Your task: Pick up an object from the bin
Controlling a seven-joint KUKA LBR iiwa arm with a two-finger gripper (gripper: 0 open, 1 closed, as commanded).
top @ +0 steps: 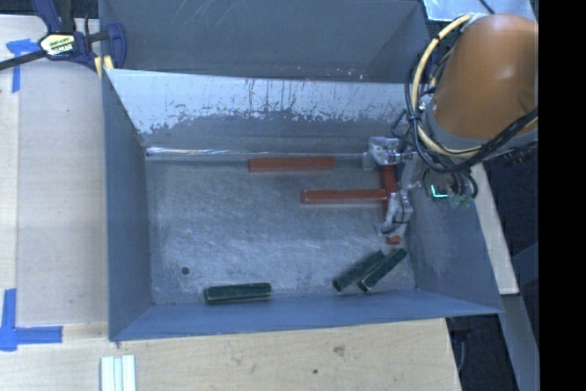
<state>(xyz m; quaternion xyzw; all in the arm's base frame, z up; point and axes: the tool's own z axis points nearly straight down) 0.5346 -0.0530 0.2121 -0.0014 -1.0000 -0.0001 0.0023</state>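
Lying closest to the near wall, a dark green bar (238,292) rested flat on the grey floor of the bin (128,224), left of centre and roughly parallel to that wall. Toward the near right corner sat a pair of dark green bars (371,270), side by side and touching along their length, both tilted so that their right ends pointed up toward the right wall. Just beyond that pair, close to the right wall, the gripper (393,197) hung low over the floor, its metal parts partly hiding a red-brown bar that ran front to back; whether it was open or closed could not be told, and nothing could be seen held in it. A second red-brown bar (343,195) lay level across the floor with its right end running up to the gripper, though contact between them could not be made out. Farther back, a third red-brown bar (291,164) lay just in front of the scratched far wall, well apart from the green pieces. Above the gripper, the arm's orange cover (485,73) bulged over the right rim, ringed by looping cables (423,101).
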